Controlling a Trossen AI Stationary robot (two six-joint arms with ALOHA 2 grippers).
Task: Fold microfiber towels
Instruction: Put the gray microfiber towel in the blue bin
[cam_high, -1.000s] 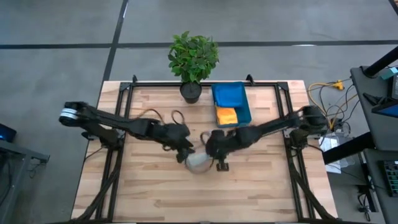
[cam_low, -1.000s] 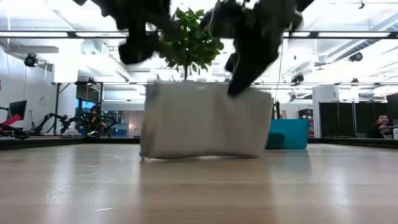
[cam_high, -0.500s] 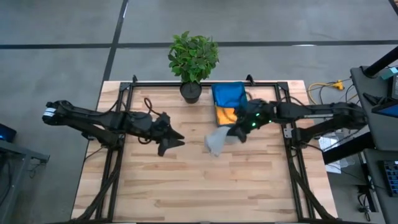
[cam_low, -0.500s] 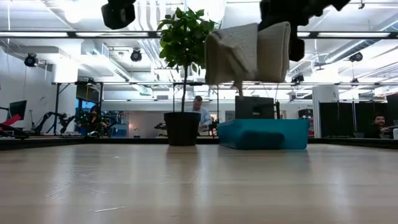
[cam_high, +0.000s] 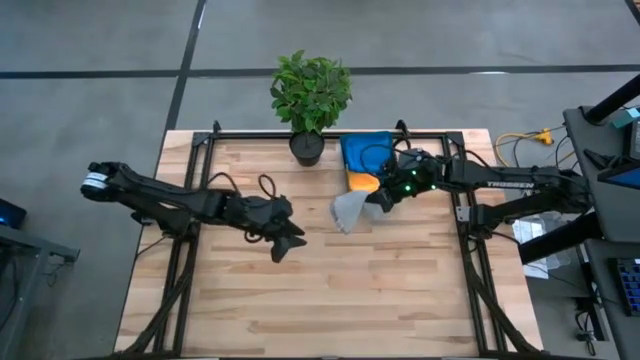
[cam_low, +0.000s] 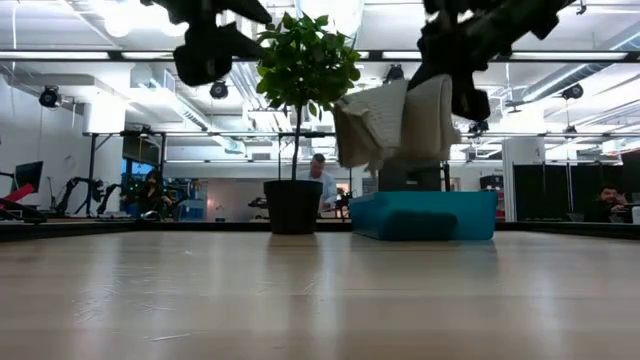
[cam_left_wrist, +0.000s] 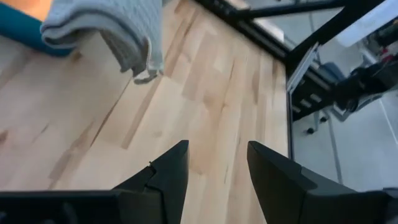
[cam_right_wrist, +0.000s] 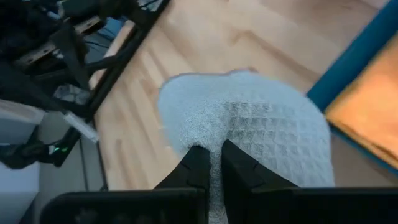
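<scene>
The pale grey towel (cam_high: 349, 210) hangs folded in the air, clear of the wooden table (cam_high: 400, 300), just in front of the teal bin (cam_high: 392, 160) at the table's far edge. In the low view it droops in two lobes (cam_low: 392, 125) above the bin (cam_low: 425, 216), its lower edge above the bin's rim. The right gripper (cam_high: 385, 194) has its fingers (cam_right_wrist: 198, 167) pinched together on the cloth's waffle-textured fold (cam_right_wrist: 261, 143), with almost no gap between them.

Inside the bin lie an orange towel (cam_high: 362, 182), nearest the gripper, and a blue towel (cam_high: 368, 150) beyond it, toward the far edge.

The left gripper (cam_high: 284, 244) hovers over the middle of the table, well apart from the grey towel. Its fingers (cam_left_wrist: 166, 174) stand spread with bare wood showing between them, holding nothing.

A potted plant (cam_high: 311, 95) stands at the table's far edge, just left of the bin. In the room behind, a person (cam_low: 320, 180) shows beyond the plant's pot.
</scene>
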